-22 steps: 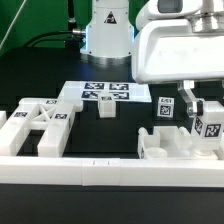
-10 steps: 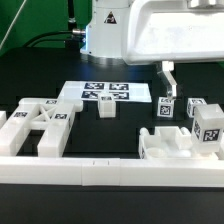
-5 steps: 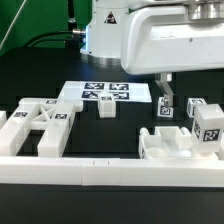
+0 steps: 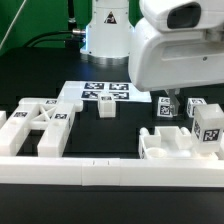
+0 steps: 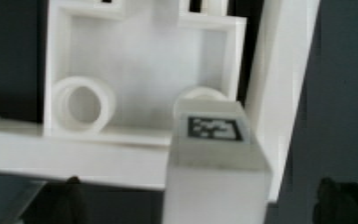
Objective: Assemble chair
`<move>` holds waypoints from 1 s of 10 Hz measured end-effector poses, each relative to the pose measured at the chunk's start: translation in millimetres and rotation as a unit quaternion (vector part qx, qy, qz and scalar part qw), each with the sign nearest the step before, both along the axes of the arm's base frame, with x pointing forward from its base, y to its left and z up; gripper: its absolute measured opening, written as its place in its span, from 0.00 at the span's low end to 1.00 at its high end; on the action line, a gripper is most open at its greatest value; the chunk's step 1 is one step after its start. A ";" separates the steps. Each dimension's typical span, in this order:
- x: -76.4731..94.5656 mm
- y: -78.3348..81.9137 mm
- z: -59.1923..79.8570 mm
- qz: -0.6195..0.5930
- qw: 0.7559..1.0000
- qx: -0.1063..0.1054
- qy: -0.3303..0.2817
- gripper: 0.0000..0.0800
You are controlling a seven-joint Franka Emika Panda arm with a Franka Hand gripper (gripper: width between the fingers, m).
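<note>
Tool (image 5: pixel 202 196) spread open astride tagged chair post (image 5: pixel 217 150), not touching it

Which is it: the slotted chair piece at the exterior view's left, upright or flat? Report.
Flat. The chair piece lies low on its broad side, its tags facing up.

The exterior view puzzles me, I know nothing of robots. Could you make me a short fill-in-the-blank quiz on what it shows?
The table is ___ in colour. The ladder-like chair part lies on the exterior view's ___ side. The arm hangs over the parts on the exterior view's ___ side. All the chair parts are ___ in colour.
Missing words: black; left; right; white.
</note>
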State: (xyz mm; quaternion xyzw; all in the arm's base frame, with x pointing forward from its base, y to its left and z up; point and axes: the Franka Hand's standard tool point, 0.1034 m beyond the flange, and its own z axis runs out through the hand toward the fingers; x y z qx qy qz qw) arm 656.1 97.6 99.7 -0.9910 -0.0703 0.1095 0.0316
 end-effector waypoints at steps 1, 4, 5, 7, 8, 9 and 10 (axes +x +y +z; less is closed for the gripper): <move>-4.5 3.2 -3.0 0.000 0.999 -0.004 0.048 0.81; 6.2 4.3 -9.0 -0.002 1.000 -0.003 0.029 0.81; 5.9 3.8 -9.8 -0.001 1.000 -0.003 0.030 0.81; 6.1 2.1 -9.8 0.005 1.000 -0.001 0.030 0.46; 6.1 2.2 -10.1 0.011 1.000 0.001 0.029 0.36; 6.2 2.1 -10.1 0.010 1.000 0.001 0.029 0.36; 6.2 2.1 -10.1 0.010 1.000 0.001 0.029 0.36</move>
